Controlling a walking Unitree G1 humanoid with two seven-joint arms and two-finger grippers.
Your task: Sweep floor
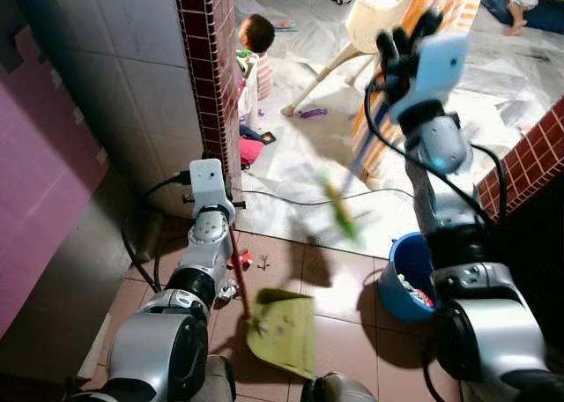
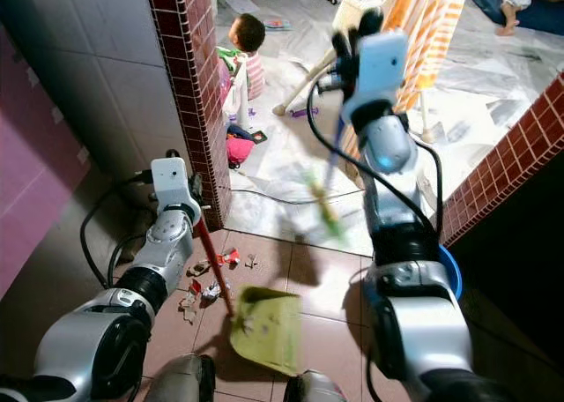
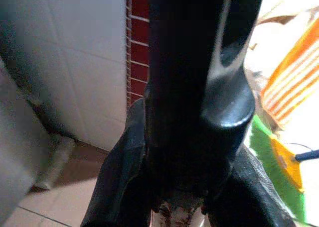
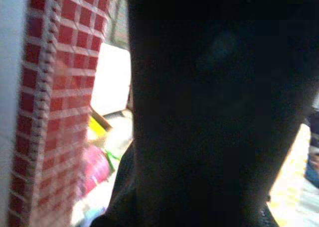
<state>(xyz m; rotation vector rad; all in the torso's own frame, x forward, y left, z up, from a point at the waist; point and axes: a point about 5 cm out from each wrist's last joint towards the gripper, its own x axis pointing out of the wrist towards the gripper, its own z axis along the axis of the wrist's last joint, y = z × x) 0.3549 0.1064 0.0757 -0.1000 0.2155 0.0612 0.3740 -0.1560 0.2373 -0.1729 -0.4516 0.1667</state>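
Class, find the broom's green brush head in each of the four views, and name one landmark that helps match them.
Left eye view: broom head, blurred, at centre, above the dustpan.
Right eye view: just right of centre.
Left wrist view: at the right edge.
Right wrist view: too dark to make out.
Shared landmark: red-tiled pillar.

The broom [image 1: 344,212] is smeared with blur, its green bristles barely holding shape. The right gripper [image 1: 401,45] is blurred too, fingers hard to read. The bucket [image 1: 397,279] is half hidden behind the right arm. Litter [image 2: 207,279] near the dustpan [image 1: 286,331] is too small to identify.
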